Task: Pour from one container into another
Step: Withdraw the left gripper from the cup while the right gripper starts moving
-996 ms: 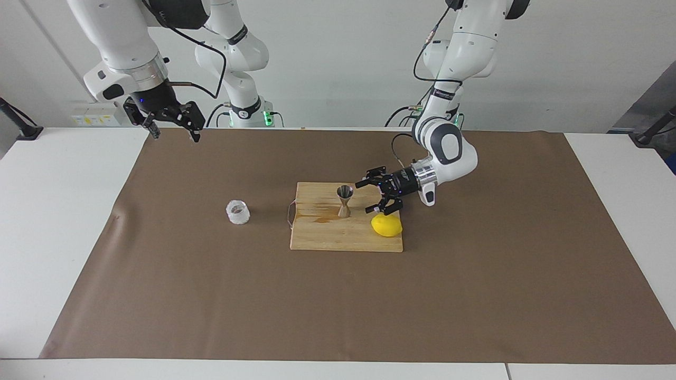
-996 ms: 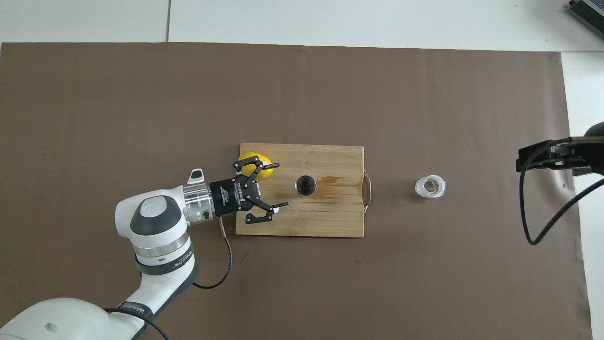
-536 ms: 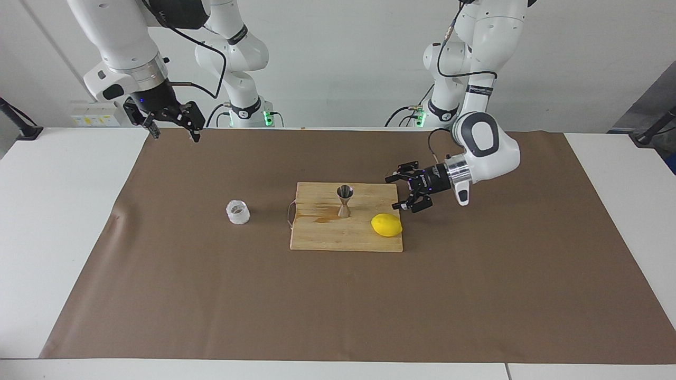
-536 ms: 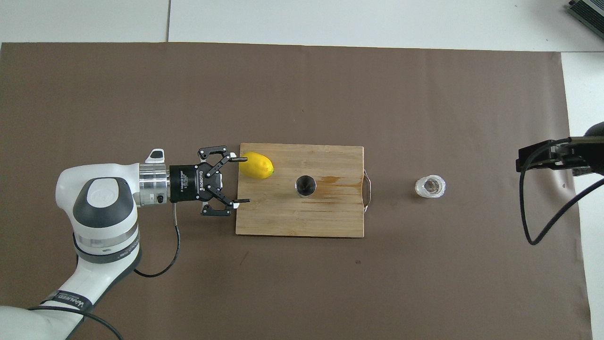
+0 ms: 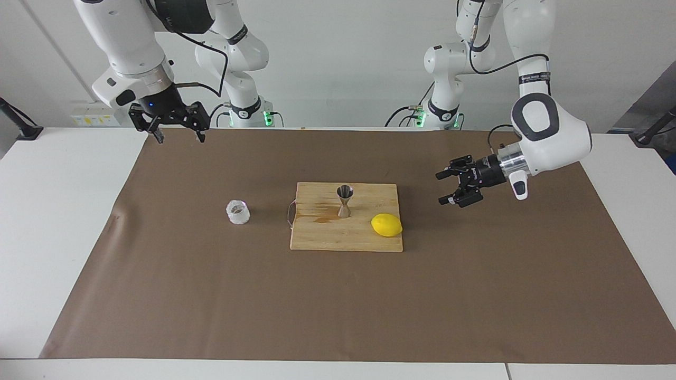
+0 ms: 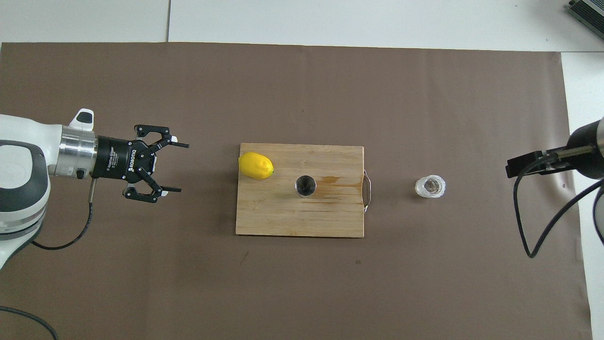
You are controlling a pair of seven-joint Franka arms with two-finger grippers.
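The clear faceted cup (image 5: 237, 212) stands upright on the brown mat, toward the right arm's end from the board; it also shows in the overhead view (image 6: 430, 187). The steel jigger (image 5: 344, 200) stands upright at the middle of the wooden board (image 5: 322, 238), seen from above as a dark round mouth (image 6: 306, 184). My left gripper (image 5: 446, 187) (image 6: 183, 168) is open and empty, held well above the mat toward the left arm's end, apart from the board. My right gripper (image 5: 178, 137) is open and empty, raised over the mat near its edge at the right arm's end.
A yellow lemon (image 5: 386, 225) lies on the board's corner toward the left arm's end (image 6: 255, 165). The board (image 6: 283, 222) has a metal handle (image 6: 367, 190) on the side toward the cup. The brown mat (image 5: 338, 306) covers most of the table.
My left gripper has drawn back from beside the jigger, past the lemon, off the board toward the left arm's end, staying open. My right gripper has shifted slightly. Cup, jigger and lemon have not moved.
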